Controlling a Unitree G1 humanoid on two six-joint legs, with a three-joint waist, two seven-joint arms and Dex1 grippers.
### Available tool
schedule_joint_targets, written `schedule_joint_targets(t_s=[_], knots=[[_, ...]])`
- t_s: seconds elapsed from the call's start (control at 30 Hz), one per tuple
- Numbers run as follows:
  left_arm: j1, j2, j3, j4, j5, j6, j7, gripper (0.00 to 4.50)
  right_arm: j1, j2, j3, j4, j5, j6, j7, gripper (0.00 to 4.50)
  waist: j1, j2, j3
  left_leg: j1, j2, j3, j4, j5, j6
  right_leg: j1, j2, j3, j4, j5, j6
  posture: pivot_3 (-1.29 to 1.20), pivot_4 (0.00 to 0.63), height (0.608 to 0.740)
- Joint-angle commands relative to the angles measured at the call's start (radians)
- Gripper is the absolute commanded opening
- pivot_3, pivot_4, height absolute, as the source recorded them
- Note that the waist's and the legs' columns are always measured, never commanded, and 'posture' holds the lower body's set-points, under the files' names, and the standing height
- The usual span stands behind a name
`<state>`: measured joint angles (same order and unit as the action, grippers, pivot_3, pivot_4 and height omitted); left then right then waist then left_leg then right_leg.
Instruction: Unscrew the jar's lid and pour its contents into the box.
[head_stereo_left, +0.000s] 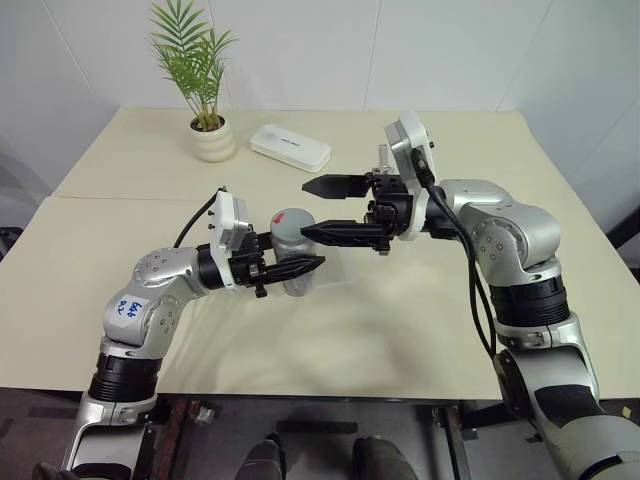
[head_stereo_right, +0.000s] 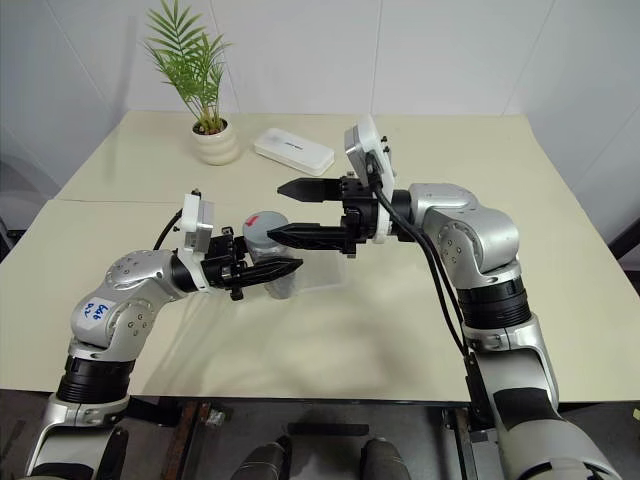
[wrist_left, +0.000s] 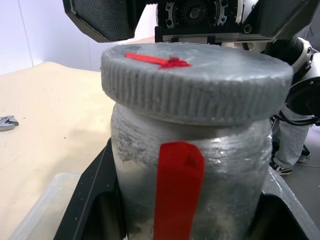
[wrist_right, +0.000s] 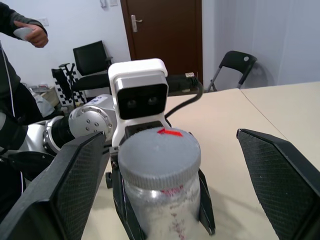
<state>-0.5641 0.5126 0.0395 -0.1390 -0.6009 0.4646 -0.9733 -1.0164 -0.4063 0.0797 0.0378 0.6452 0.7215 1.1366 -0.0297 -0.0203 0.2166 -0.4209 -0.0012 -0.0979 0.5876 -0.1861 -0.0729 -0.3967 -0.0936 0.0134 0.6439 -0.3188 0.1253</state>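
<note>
Left tool (head_stereo_left: 300, 268) clenched on the jar (head_stereo_left: 293, 262), holding it upright above the tabletop (head_stereo_left: 400, 320), fingers on either side of the body; lid (head_stereo_left: 290, 221) on top of the jar, red mark on it, red strip down the jar's side; right tool (head_stereo_left: 318, 210) spread wide, pointing across toward the lid, one finger beyond it and one just over its near edge, not gripping; clear box (head_stereo_left: 335, 268) on the tabletop right behind the jar; plant pot (head_stereo_left: 213, 140) and white case (head_stereo_left: 290, 147) at the far edge; a person's hand (wrist_right: 35, 36) in the right wrist view's background
</note>
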Motion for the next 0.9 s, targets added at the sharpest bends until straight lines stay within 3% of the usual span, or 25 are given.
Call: schedule_joint_targets(t_s=[0.03,0.47,0.57,0.7,0.9], knots=[[-0.014,0.001,0.018,-0.023,-0.007,-0.021,0.000,2.01,-0.031,0.004,0.014,-0.029,-0.009,-0.011,0.005,4.44,0.001,0.000,0.000,0.000,0.000,0.000,0.000,0.000,0.000,0.000,0.000,0.000,0.000,0.000,0.000,0.00,0.150,0.740],[-0.005,-0.004,0.017,-0.037,-0.010,-0.019,0.013,2.01,-0.020,0.038,0.057,-0.045,-0.046,-0.028,0.000,4.44,0.001,0.000,0.000,0.000,0.000,0.000,0.000,0.000,0.000,0.000,0.000,0.000,0.000,0.000,0.000,0.00,0.150,0.740],[-0.007,-0.002,0.017,-0.035,-0.010,-0.019,0.013,2.01,-0.021,0.042,0.055,-0.042,-0.048,-0.032,-0.004,3.82,0.001,0.000,0.000,0.000,0.000,0.000,0.000,0.000,0.000,0.000,0.000,0.000,0.000,0.000,0.000,0.00,0.150,0.740],[-0.006,-0.001,0.018,-0.035,-0.010,-0.018,0.011,2.01,-0.021,0.058,0.029,-0.058,-0.012,-0.020,-0.010,2.56,0.000,0.000,0.000,0.000,0.000,0.000,0.000,0.000,0.000,0.000,0.000,0.000,0.000,0.000,0.000,0.00,0.150,0.740],[0.017,0.006,0.020,-0.046,-0.012,-0.018,0.010,2.01,-0.038,0.101,-0.119,-0.075,0.181,0.121,-0.092,2.54,0.001,0.000,0.000,0.000,0.000,0.000,0.000,0.000,0.000,0.000,0.000,0.000,0.000,0.000,0.000,0.00,0.150,0.740]])
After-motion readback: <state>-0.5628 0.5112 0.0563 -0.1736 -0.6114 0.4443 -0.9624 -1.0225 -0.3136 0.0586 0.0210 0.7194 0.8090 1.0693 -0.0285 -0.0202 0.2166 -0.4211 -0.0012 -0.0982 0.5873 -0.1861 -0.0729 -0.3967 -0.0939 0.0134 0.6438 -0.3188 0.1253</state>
